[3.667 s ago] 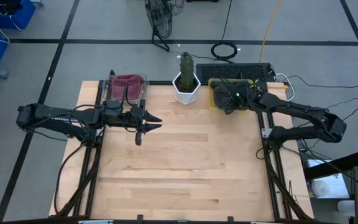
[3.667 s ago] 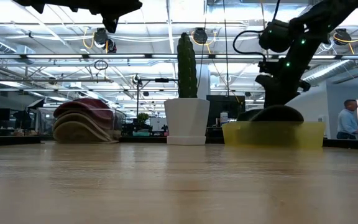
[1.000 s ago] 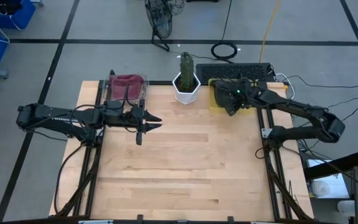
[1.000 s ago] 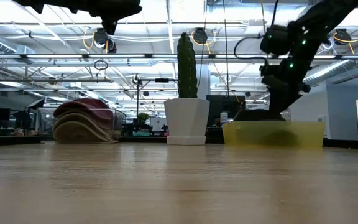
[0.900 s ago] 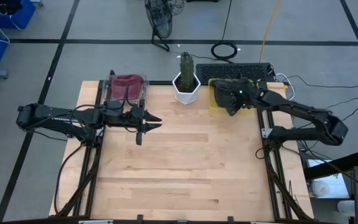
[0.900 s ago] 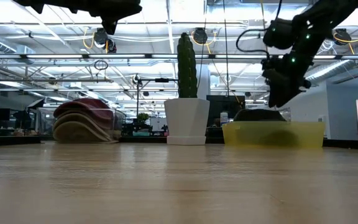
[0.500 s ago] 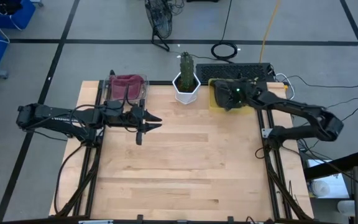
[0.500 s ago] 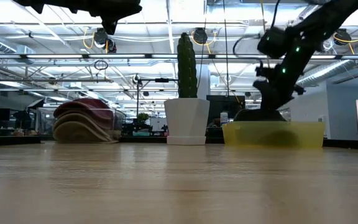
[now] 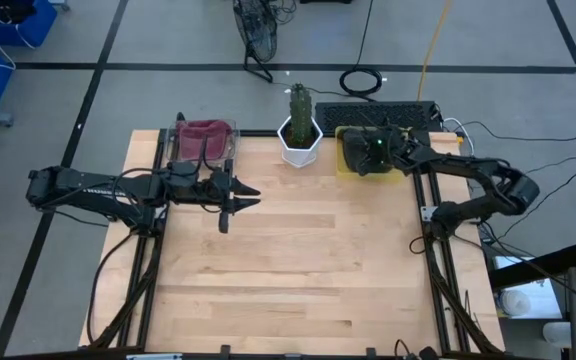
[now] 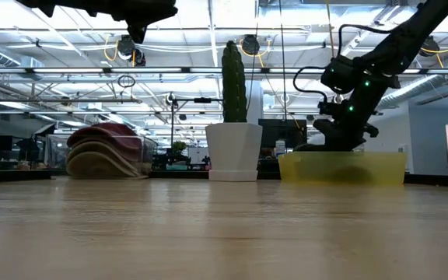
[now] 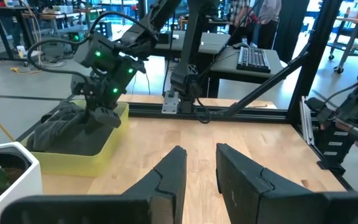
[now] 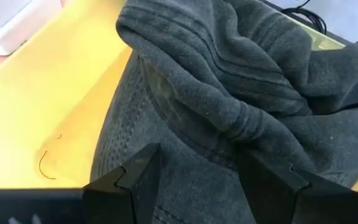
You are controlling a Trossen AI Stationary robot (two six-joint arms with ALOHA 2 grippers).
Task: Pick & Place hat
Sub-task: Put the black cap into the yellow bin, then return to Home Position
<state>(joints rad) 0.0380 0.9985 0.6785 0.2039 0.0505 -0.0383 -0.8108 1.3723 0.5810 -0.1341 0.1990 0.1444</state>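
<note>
A dark grey hat [image 12: 229,81] lies crumpled in a yellow bin [image 9: 341,160] at the table's far right; the left wrist view shows the hat [image 11: 61,127] resting in the bin [image 11: 104,152]. My right gripper [image 9: 368,152] is down over the bin, its fingers open with a ridge of hat folds between them [image 12: 204,180]. A stack of hats, maroon on top [image 9: 204,135], sits in a clear container at the far left. My left gripper [image 9: 236,196] waits open above the table's left middle. My right gripper comes from above, pointing down into the bin [image 10: 341,167], with one open finger [image 12: 138,177] on either side of the hat's folded crown [image 12: 197,134]. The fingertips are in view, but I cannot tell whether they touch the cloth.
A white pot with a cactus [image 9: 299,135] stands at the far edge between the hat stack [image 10: 103,152] and the yellow bin. A keyboard [image 9: 378,113] lies beyond the table. Bare wood spreads across the middle and near side.
My right gripper rose a little over the bin, then came down toward the hat and shifted slightly toward the table's far edge. The bin stayed in place, but the hat now lies lower in it.
</note>
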